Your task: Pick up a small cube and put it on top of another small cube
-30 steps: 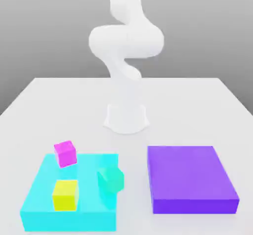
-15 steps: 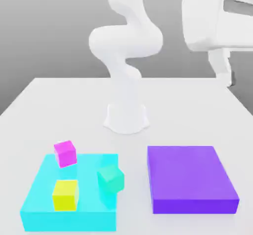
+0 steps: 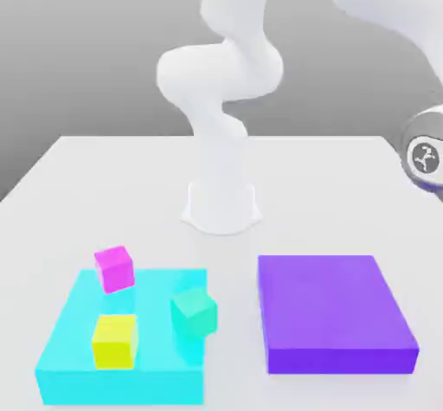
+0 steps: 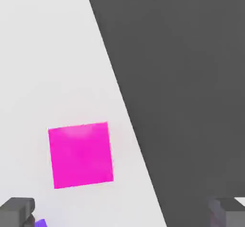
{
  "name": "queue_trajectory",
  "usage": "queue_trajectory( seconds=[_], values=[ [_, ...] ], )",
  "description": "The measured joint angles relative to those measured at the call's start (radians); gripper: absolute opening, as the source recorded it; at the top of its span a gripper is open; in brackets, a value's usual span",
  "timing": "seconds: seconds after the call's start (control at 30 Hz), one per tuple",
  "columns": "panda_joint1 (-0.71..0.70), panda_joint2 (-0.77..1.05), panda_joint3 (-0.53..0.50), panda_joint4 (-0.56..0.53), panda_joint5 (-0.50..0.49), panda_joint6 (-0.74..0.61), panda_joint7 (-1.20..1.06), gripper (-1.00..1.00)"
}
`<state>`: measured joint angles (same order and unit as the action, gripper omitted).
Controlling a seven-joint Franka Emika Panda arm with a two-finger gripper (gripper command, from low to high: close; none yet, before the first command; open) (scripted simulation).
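Three small cubes lie on a flat cyan platform (image 3: 151, 362) at the exterior view's front left. A magenta cube (image 3: 114, 268) sits tilted at its far left corner. Toward the front left is a yellow cube (image 3: 115, 341), and a teal cube (image 3: 194, 311) leans at the right edge. In the hand view my gripper (image 4: 123, 214) is open, with two dark fingertips (image 4: 16, 210) far apart and nothing between them. Beyond them a magenta square (image 4: 81, 155) lies on the white table, close to the table's edge.
A flat purple platform (image 3: 333, 311) lies at the exterior view's front right. The arm's white base (image 3: 221, 203) stands at the table's middle. A rounded arm joint (image 3: 424, 154) hangs at the right edge. Dark floor (image 4: 191, 78) lies past the table edge.
The arm has swung through the exterior view's upper right: first absent there, then a big white block, now a link and a round joint. The cubes stay about where they were.
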<state>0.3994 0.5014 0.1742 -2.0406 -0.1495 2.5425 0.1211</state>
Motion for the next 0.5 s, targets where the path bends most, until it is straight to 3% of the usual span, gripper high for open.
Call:
queue_trajectory(
  seconds=[0.1, 0.13, 0.33, 0.5],
  values=[
    [0.023, 0.109, -0.02, 0.025, -0.026, 0.072, 0.007, 0.0],
    [0.027, 0.134, -0.025, 0.031, -0.032, 0.09, 0.011, -1.0],
    [0.03, 0.146, -0.028, 0.035, -0.033, 0.098, 0.011, -1.0],
    [0.004, 0.014, -0.008, -0.001, -0.001, 0.001, -0.009, -1.0]
  ],
)
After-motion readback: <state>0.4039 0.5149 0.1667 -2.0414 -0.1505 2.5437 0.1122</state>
